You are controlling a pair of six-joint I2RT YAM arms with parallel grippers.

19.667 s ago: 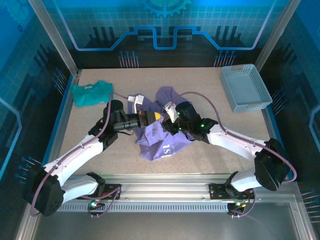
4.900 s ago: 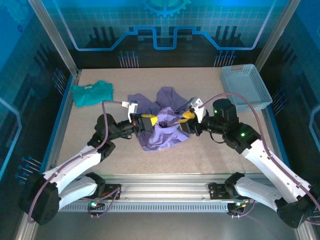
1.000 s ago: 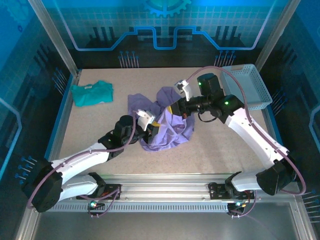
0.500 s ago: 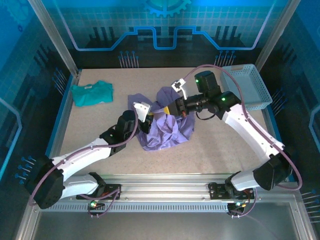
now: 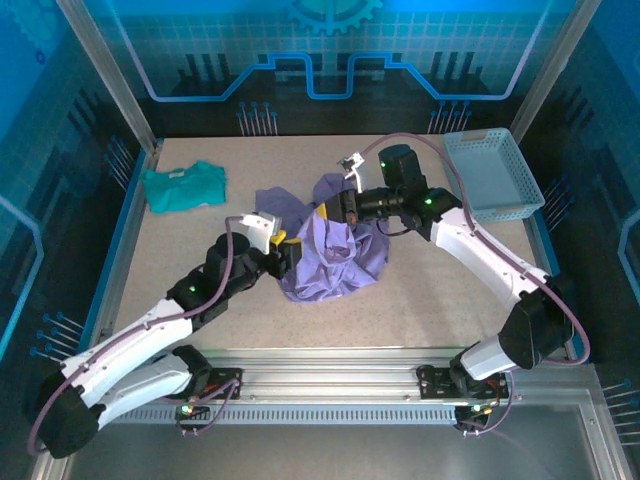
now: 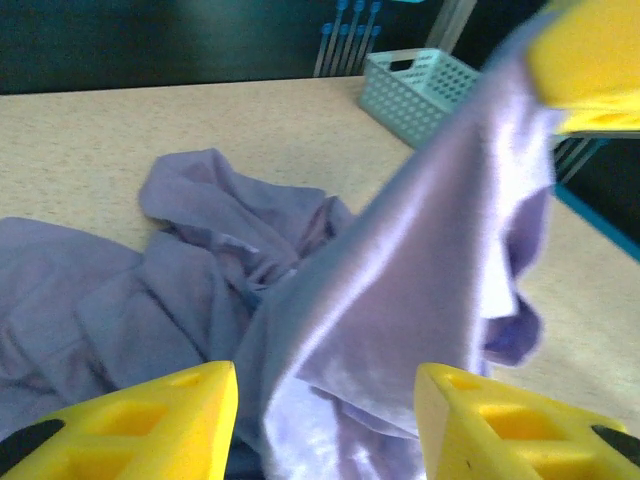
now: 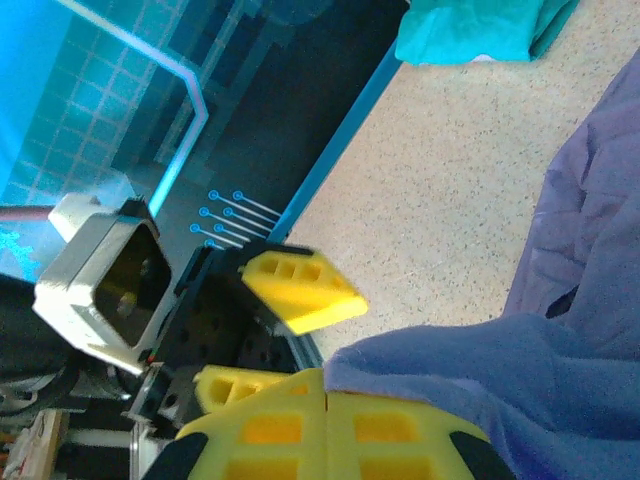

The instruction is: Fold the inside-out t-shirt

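- From above: left gripper [image 5: 283, 243] and right gripper [image 5: 330, 208] face each other over the crumpled shirt [image 5: 335, 262], which lies mid-table beneath both.
- The left wrist camera adds this: the left gripper's fingers [image 6: 130, 420] are spread wide, and a sheet of shirt rises between them to a yellow finger at top right.
- The right wrist camera shows the grip: the right gripper's pads are pressed together on a purple fold, with the left gripper just ahead.
- Bare table [image 5: 440, 290] lies right of the right gripper and outside the left gripper.
- The basket [image 5: 490, 175] sits behind the right arm, and the teal shirt [image 5: 183, 186] is well apart at far left.
- The cloth is soft, matte and deeply creased; the basket is perforated pale blue; the tabletop is speckled beige.
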